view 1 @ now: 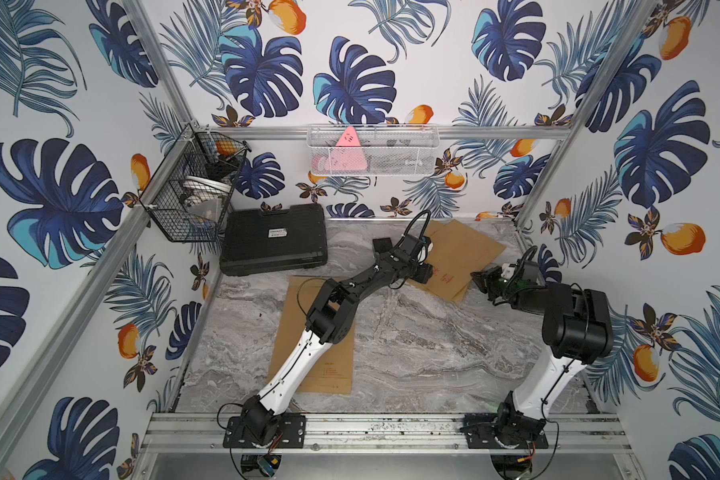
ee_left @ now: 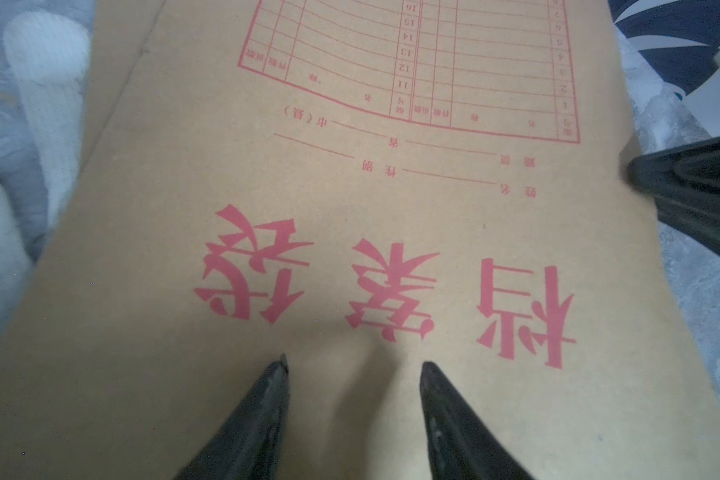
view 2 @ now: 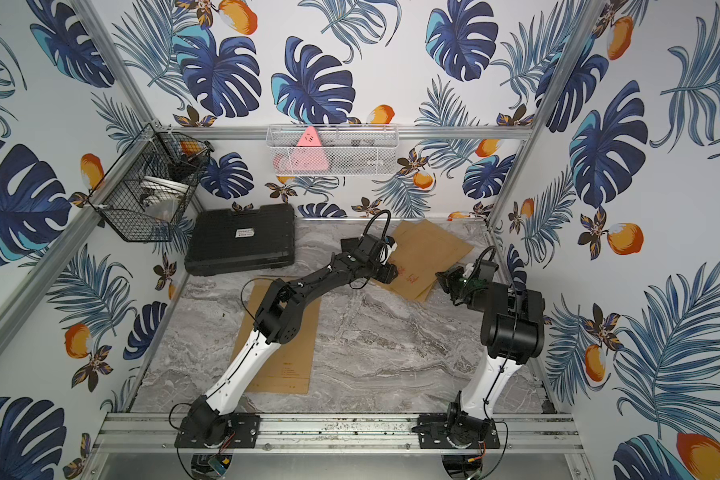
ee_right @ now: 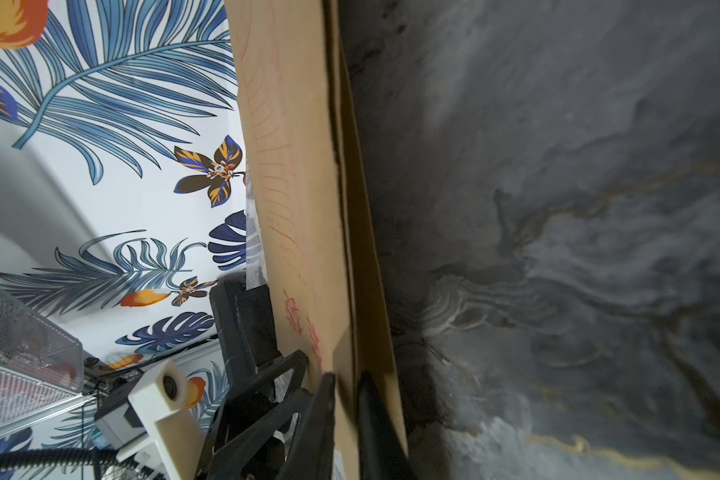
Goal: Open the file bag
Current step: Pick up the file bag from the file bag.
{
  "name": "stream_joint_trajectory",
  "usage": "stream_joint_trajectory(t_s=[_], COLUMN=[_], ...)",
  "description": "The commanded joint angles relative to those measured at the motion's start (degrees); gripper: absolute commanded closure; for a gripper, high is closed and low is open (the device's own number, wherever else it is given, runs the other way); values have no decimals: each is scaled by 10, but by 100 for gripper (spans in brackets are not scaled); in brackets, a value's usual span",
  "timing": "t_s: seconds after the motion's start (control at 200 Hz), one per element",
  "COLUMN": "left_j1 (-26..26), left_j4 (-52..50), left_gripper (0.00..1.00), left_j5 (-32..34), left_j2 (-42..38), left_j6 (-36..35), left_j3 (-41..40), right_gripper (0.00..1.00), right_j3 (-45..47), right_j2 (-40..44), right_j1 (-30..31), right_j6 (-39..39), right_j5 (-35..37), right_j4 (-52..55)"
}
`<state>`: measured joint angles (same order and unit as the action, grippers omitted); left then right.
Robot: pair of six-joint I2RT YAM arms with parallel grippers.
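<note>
The file bag is a brown kraft envelope with red print, lying at the back right of the marble table in both top views. My left gripper is open, its two tips resting on the bag's printed face just below the big red characters. My right gripper is at the bag's near right edge, its jaws slightly open around the edge of the top brown layer. A second brown layer lies under it. In the left wrist view the right gripper shows at the bag's side.
Another brown file bag lies under my left arm at mid table. A black case stands at the back left, below a black wire basket. A white mesh basket hangs on the back wall. The right wall is close behind my right arm.
</note>
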<state>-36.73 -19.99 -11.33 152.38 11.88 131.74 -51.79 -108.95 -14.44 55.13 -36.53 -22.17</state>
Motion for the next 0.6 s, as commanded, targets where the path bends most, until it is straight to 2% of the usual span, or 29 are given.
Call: stream_joint_trajectory(t_s=[0.0,0.205,0.345,0.47,0.595], left_j1=[-1,-1,-1,-1,-1], left_j4=[-138,-132,-129,-123,-118], left_gripper=[44,43,43,42,38], left_j5=[-12,-18,-20,-26,-32], left_j2=[14,11,5,-2,-19], left_j6=[-2,2,0,-3,-8], left_j3=[-8,-17,-25,-32,-38], right_gripper=[83,81,86,100,100], right_j3=[-8,-14,-12,-5,2], right_j2=[11,6,1,-3,-2], right_j1=[1,0,0,1,0], right_j6=[-42,-44,-35,-15,-6], right_j5=[13,10,1,-9,-14], right_j4=[45,45,24,-8,-14])
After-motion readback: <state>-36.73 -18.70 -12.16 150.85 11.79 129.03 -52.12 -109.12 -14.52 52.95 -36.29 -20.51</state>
